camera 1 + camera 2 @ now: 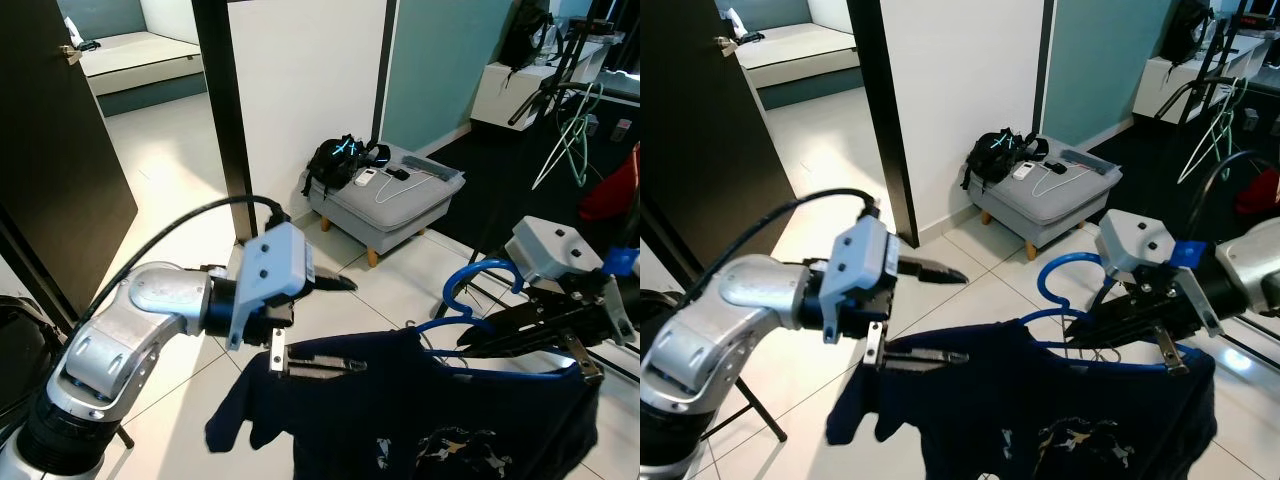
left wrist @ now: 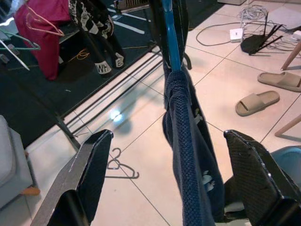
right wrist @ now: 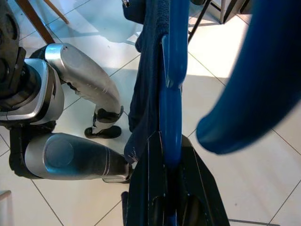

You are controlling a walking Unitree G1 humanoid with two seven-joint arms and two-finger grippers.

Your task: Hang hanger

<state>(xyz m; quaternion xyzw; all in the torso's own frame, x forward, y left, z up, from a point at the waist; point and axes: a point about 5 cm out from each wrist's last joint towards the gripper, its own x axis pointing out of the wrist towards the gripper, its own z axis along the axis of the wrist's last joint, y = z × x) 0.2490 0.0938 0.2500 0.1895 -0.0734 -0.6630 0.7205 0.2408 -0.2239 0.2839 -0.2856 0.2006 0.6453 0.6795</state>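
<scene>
Two end effectors up: right end effector (image 1: 470, 345) clamps the blue hanger (image 1: 470, 300) near its hook, shirt (image 1: 420, 420) draped below, left end effector (image 1: 330, 325) spread wide around the shirt's shoulder end.

One blue hanger (image 1: 470, 300), one shirt (image 1: 420, 420), perhaps two slippers (image 2: 257, 102).
</scene>
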